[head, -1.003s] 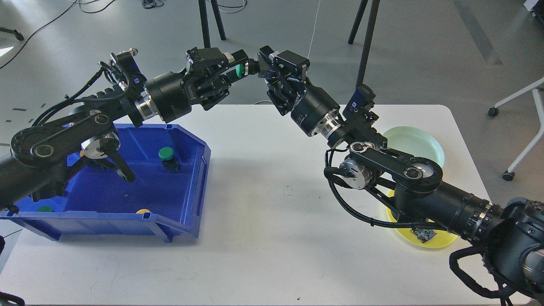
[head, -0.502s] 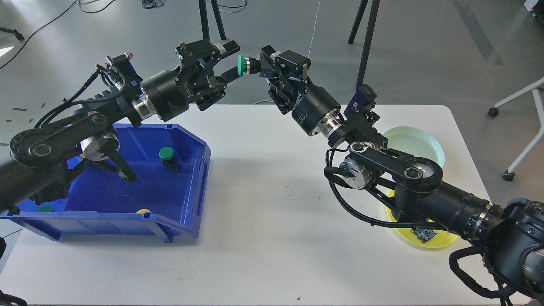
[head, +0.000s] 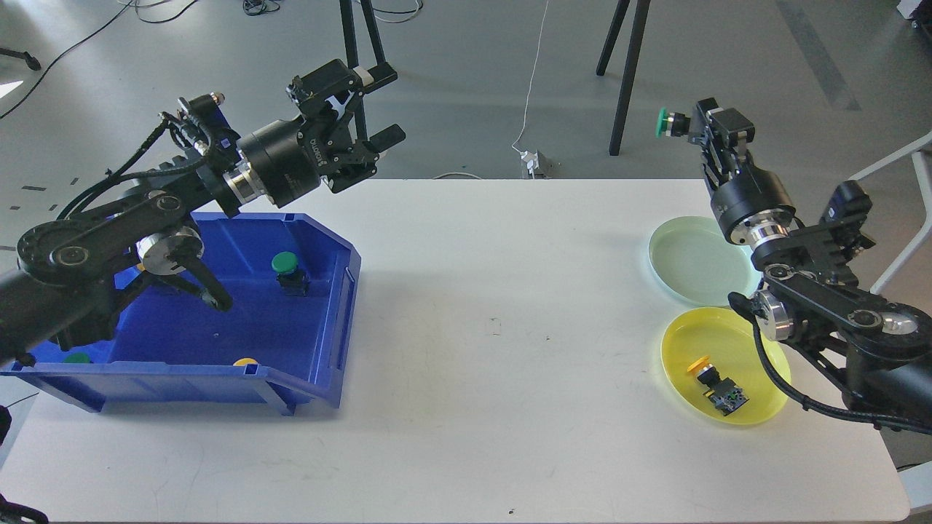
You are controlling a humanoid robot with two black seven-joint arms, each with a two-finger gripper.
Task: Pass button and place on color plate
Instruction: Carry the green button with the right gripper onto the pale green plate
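Buttons sit in the blue bin [head: 342,291]: a green-capped one [head: 286,268] upright inside, plus green and yellow caps half hidden behind its front wall. The yellow plate [head: 757,349] holds a yellow-capped button [head: 715,384]; the pale green plate [head: 695,260] beside it is bare. Both rest on the white table [head: 495,349], over a grey floor with stand legs. The right gripper [head: 690,125] clamps the green button [head: 668,123] high above the plates. The left gripper [head: 382,105] hangs with its fingers spread apart.
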